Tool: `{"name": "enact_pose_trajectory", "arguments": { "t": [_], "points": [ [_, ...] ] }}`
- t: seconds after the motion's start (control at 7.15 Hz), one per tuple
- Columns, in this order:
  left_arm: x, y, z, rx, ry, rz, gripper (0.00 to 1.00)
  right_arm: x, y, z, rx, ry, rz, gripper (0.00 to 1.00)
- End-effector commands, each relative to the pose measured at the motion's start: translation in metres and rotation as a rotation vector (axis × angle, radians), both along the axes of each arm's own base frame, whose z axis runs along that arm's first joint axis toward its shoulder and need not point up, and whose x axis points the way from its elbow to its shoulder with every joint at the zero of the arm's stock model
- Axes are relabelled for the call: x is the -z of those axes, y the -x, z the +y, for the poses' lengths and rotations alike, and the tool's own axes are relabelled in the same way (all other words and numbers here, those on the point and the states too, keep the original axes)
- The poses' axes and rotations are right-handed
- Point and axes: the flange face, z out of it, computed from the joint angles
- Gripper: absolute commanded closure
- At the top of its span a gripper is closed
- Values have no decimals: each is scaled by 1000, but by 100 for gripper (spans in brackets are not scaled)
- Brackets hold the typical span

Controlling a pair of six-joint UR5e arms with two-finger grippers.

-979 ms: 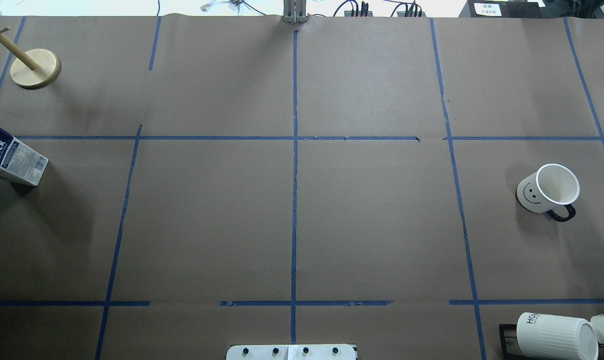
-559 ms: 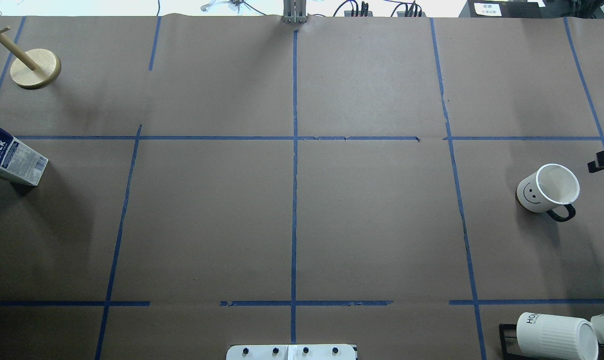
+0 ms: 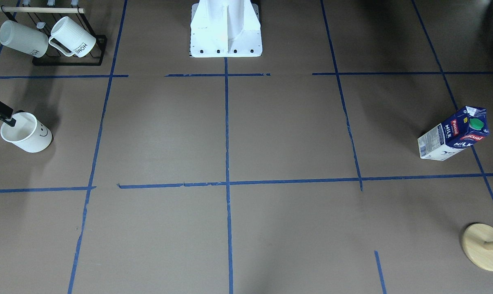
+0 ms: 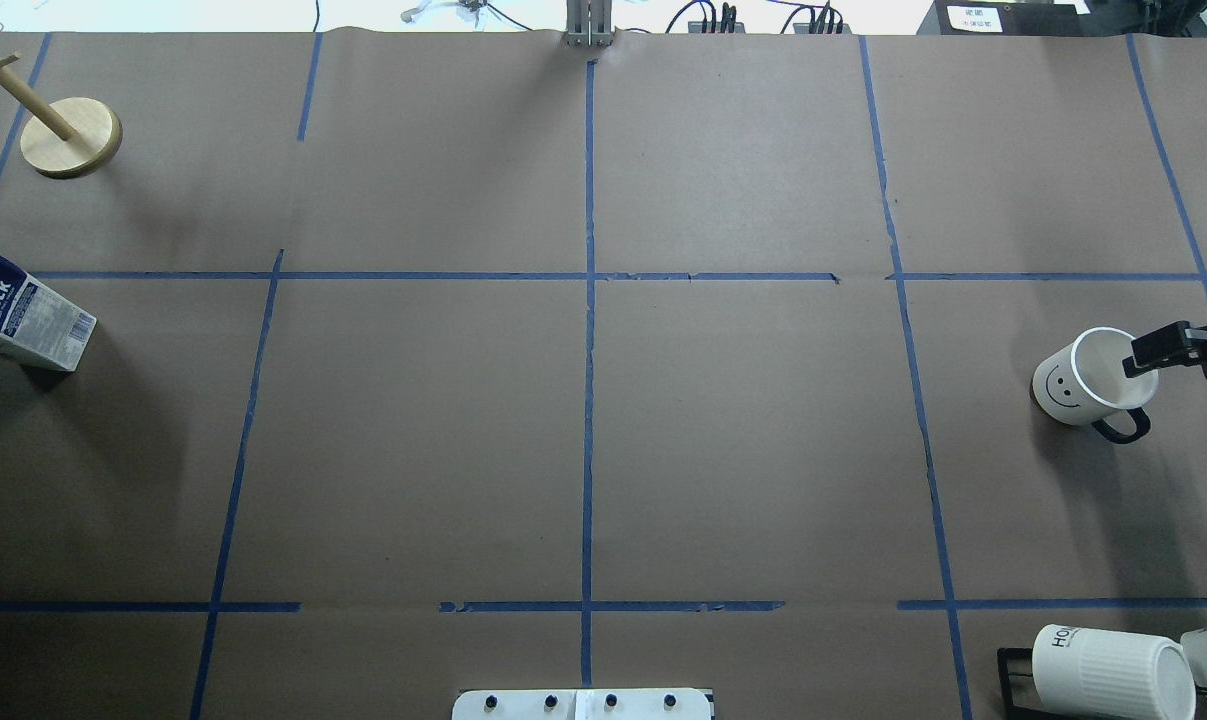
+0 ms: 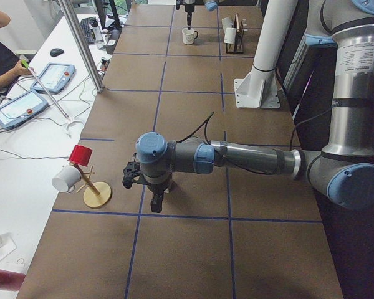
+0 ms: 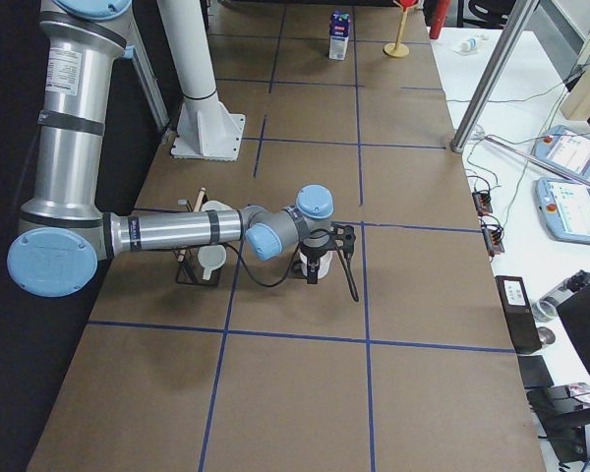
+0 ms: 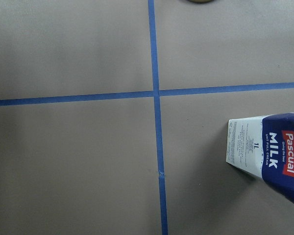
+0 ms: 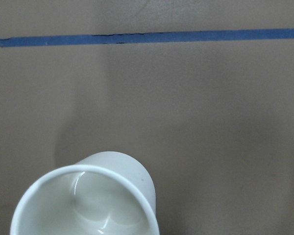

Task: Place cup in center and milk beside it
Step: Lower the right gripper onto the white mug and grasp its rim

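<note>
The right gripper (image 6: 316, 261) is poised at a smiley-face cup (image 4: 1088, 382) on a brown, tape-gridded bench (image 4: 763, 450).

The cup stands upright near the bench's right edge, about halfway between the robot's edge and the far edge, well apart from the center (image 4: 589, 276) crossing. One black finger (image 4: 1158, 348) hangs over the cup's rim on the side toward the right edge. Its partner is out of frame, so the jaws stand apart, gripping nothing. The milk (image 4: 28, 320) carton stands upright at the left edge, also well away from the center. The left gripper (image 5: 156, 200) hangs above the bench's left end; whether it is spread or closed cannot be told. A wooden stand (image 4: 71, 137) sits in the far left corner, and a rack (image 3: 68, 62) of ribbed mugs (image 3: 72, 37) in the near right corner.
</note>
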Motion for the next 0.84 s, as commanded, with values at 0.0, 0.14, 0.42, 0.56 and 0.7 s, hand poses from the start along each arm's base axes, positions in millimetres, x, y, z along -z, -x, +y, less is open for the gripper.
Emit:
{"name": "enact_pose_trajectory", "arguments": {
  "t": [0.0, 0.14, 0.42, 0.56, 0.7],
  "points": [
    [1, 0, 0, -1, -2, 0, 0, -14, 18, -6, 28, 20, 13, 1],
    [1, 0, 0, -1, -2, 0, 0, -14, 21, -6, 22, 29, 12, 21],
    [3, 0, 0, 0, -4, 2, 0, -10, 21, -6, 8, 6, 2, 99],
    [4, 0, 0, 2, -1, 2, 0, -9, 21, -6, 7, 3, 2, 100],
    [6, 0, 0, 2, -3, 2, 0, -5, 20, -7, 3, -2, -3, 100]
  ]
}}
